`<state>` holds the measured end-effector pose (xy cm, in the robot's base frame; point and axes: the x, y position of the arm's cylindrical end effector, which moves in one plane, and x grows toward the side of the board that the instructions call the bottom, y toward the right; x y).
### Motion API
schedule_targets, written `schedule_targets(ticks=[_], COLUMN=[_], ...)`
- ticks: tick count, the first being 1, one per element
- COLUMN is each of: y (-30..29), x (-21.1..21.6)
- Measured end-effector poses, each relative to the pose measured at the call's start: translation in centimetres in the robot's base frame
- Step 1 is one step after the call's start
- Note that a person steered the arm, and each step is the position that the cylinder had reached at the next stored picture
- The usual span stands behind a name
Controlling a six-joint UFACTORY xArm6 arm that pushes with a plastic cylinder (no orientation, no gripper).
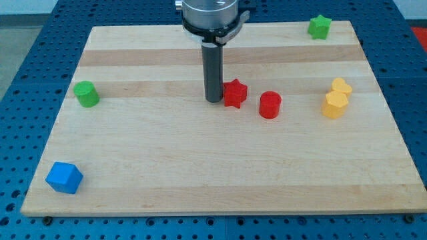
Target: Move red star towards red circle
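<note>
1. Nearest the camera, a blue cube (64, 177) sits in the board's lower-left corner, well away from my tip (213, 101) toward the view's left and bottom.
2. A green cylinder (86, 94) stands far to the view's left of my tip, roughly level with it.
3. My tip is a plain rod with nothing to open or close and holding nothing; it rests on the wooden board (200, 173), touching or just beside the left side of the red star (234, 93).
4. The red circle (269, 105) lies near the star's right, slightly lower, a small gap between them.
5. Risk, in my judgement: the circle sits a little below the push line, so a straight rightward shove could rotate the star off my tip or slide it past above the circle.
6. Two yellow blocks (337, 99) and a green star (319, 27) lie farther right, clear of the path.
</note>
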<state>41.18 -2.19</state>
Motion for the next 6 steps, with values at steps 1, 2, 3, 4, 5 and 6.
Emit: schedule_targets(ticks=[1,2,3,4,5,6], y=[-0.4,-0.4,-0.2,1.5,1.5,2.3], x=[-0.6,-2.8,-4.5,-4.1,-3.8,-2.5])
